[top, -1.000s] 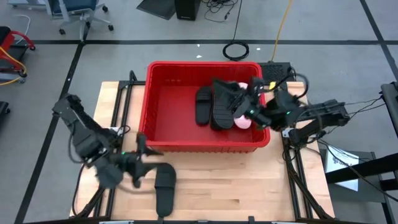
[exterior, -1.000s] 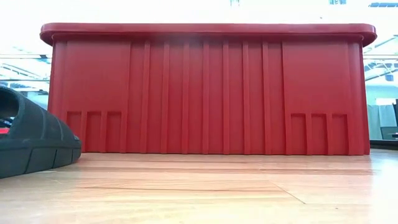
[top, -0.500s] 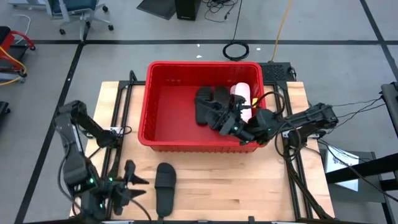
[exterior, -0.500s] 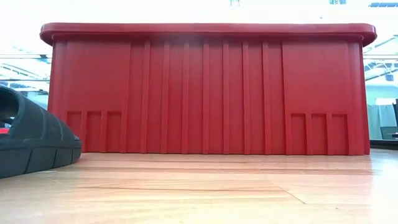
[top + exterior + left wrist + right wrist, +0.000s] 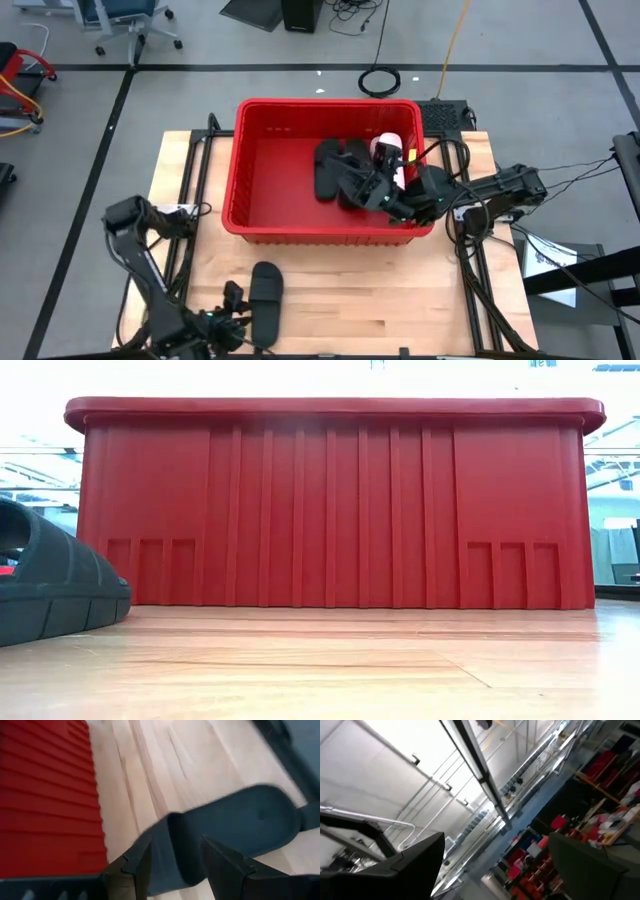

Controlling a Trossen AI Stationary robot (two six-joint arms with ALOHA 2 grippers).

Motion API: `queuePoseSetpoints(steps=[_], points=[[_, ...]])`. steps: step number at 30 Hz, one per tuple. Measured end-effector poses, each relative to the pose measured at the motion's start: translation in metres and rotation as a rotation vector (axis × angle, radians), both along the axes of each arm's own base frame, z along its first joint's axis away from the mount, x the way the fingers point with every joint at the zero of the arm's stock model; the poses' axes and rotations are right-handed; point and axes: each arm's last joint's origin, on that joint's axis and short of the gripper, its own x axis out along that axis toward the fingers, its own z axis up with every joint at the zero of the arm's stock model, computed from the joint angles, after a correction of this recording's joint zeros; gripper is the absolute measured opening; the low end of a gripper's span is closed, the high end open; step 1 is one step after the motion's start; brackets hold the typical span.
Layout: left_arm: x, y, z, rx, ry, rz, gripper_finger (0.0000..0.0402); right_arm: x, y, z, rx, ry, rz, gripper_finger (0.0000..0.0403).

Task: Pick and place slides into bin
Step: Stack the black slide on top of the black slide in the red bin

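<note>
My left gripper (image 5: 233, 318) has dropped beside the black slide (image 5: 265, 297), jaws open; my right gripper (image 5: 385, 195) stays open over the bin (image 5: 240, 160).

Wooden table (image 5: 400, 290) carries bin (image 5: 300, 222) and black slide (image 5: 265, 300).

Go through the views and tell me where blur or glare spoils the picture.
Left wrist view: motion blur smears the black slide and the bin. Right wrist view: bright ceiling light washes out much of the frame. Low view: backlight glares above the bin's rim; the near slide is soft. High view: evenly lit, sharp.
</note>
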Motion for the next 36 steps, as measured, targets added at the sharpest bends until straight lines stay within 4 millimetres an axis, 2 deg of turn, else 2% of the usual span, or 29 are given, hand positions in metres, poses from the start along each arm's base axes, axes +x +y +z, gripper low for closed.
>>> queuePoseSetpoints(steps=[7, 11, 16, 20, 28, 36], points=[[0.025, 0.005, -0.036, 0.05, 0.074, 0.1, 0.0161, -0.002, 0.005, 0.001, -0.033, -0.003, 0.078, 0.0348], [0.03, 0.021, -0.042, 0.054, 0.067, 0.168, 0.0161, -0.002, 0.014, 0.0, -0.041, 0.012, 0.107, 0.0348], [0.032, 0.039, -0.063, 0.045, 0.203, 0.216, 0.0161, -0.004, 0.024, -0.001, -0.049, 0.02, 0.143, 0.0348], [0.031, 0.038, -0.062, 0.031, 0.219, 0.203, 0.0161, -0.006, 0.032, 0.0, -0.058, 0.014, 0.185, 0.0348], [0.033, 0.035, -0.032, -0.068, 0.144, 0.158, 0.0161, -0.006, 0.042, -0.005, -0.088, 0.07, 0.218, 0.0348], [0.037, 0.044, -0.042, -0.03, 0.157, 0.158, 0.0161, -0.007, 0.047, -0.006, -0.088, 0.088, 0.235, 0.0348]])
